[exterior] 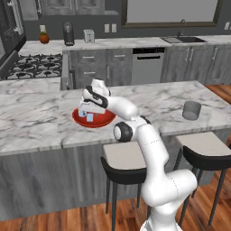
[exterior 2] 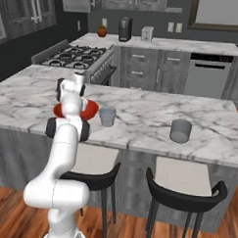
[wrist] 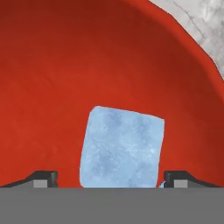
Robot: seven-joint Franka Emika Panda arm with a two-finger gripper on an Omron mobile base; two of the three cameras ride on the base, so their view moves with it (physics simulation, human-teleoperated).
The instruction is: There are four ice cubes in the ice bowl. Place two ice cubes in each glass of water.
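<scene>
The red ice bowl [exterior: 106,121] sits on the marble island counter, and my gripper [exterior: 85,109] reaches down into it. In the hand view the bowl's red inside [wrist: 87,65] lies behind one pale blue ice cube [wrist: 122,146]. My gripper [wrist: 111,181] is open, one fingertip [wrist: 43,178] on either side of that cube, the right one close to its edge. Another ice cube [exterior: 90,117] shows in the bowl beside the hand. One glass of water [exterior 2: 107,116] stands just right of the bowl [exterior 2: 91,108]; the other glass [exterior 2: 180,130] [exterior: 191,110] stands farther right.
Two black stools with pale seats [exterior: 124,155] [exterior: 205,144] stand under the counter's near edge. A gas hob [exterior: 34,65] lies at the back left, and a dishwasher [exterior: 147,63] and sink [exterior: 182,39] sit along the back counter.
</scene>
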